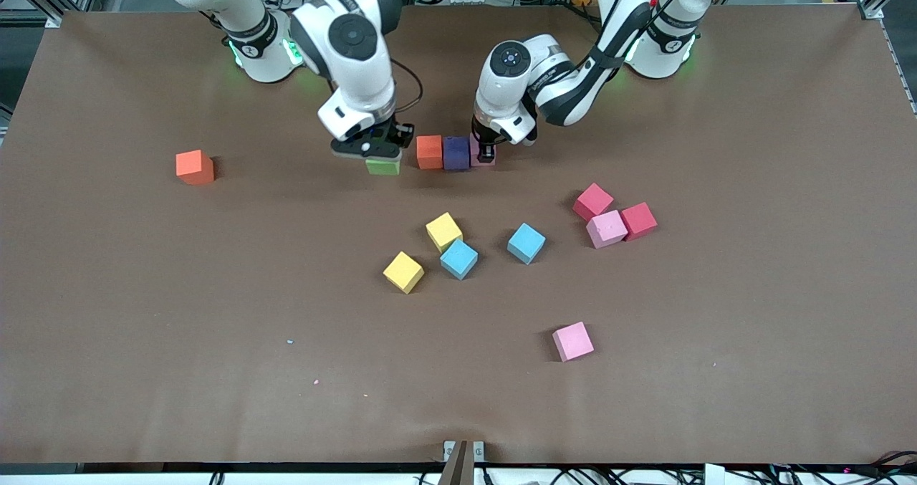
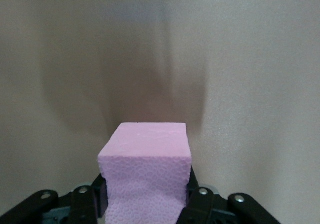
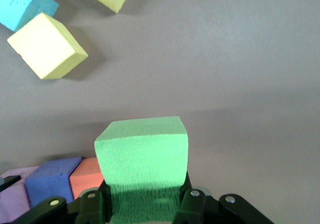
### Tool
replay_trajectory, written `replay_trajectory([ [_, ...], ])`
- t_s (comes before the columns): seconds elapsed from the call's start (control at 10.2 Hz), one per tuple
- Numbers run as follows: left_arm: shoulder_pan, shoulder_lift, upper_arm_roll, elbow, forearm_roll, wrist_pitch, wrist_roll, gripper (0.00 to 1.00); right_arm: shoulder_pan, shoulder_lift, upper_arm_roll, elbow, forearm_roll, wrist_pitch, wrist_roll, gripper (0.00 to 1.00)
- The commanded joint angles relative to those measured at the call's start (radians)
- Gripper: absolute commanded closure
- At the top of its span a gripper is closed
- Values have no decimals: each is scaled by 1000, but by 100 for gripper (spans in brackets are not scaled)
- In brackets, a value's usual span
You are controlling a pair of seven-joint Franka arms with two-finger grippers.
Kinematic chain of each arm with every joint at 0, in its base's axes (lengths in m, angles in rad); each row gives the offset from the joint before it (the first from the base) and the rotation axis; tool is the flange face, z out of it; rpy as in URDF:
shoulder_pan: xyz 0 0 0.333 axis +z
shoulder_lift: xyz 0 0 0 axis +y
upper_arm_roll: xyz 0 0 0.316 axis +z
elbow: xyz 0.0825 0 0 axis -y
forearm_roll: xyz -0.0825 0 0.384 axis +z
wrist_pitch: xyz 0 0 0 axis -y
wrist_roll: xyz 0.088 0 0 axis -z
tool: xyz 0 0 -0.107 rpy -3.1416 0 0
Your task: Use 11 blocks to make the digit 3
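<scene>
Up near the robots' bases a short row of blocks has begun: an orange block (image 1: 429, 151), a purple block (image 1: 455, 152) touching it, and a pink block (image 1: 478, 154) at the end toward the left arm. The left gripper (image 1: 486, 155) is down on that pink block with its fingers pinched against the block's sides; the left wrist view shows the pink block (image 2: 146, 173) squeezed between the two dark pads. The right gripper (image 1: 375, 154) is clamped on a green block (image 1: 382, 167), which it holds up in the air, well clear of the table (image 1: 143, 327). In the right wrist view the green block (image 3: 142, 156) fills the space between the fingers, with the orange and purple blocks alongside. The other blocks lie loose nearer the front camera: two yellow blocks (image 1: 444, 231) (image 1: 403, 271) with a light blue block (image 1: 458, 258) touching the first, a second light blue block (image 1: 526, 243) close by, two red blocks (image 1: 592, 201) (image 1: 638, 221) flanking a pink one (image 1: 607, 228), and another pink block (image 1: 572, 341) alone, nearest the camera. A second orange block (image 1: 195, 167) sits well apart toward the right arm's end.
</scene>
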Motion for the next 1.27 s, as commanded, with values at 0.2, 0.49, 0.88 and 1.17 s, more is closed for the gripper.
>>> replay_trajectory([
  [0.2,-7,64,10,36,23,20,1,92,-35,73,8,17,98,116,-212,100],
  [0.49,-4,79,9,49,143,11,-6,0,-9,171,18,40,220,184,-342,100],
  [0.88,0,-2,3,38,151,-74,-6,0,17,237,34,40,230,235,-334,100],
  [1.17,11,-100,-2,33,146,-155,-3,0,17,276,42,59,310,242,-333,100],
])
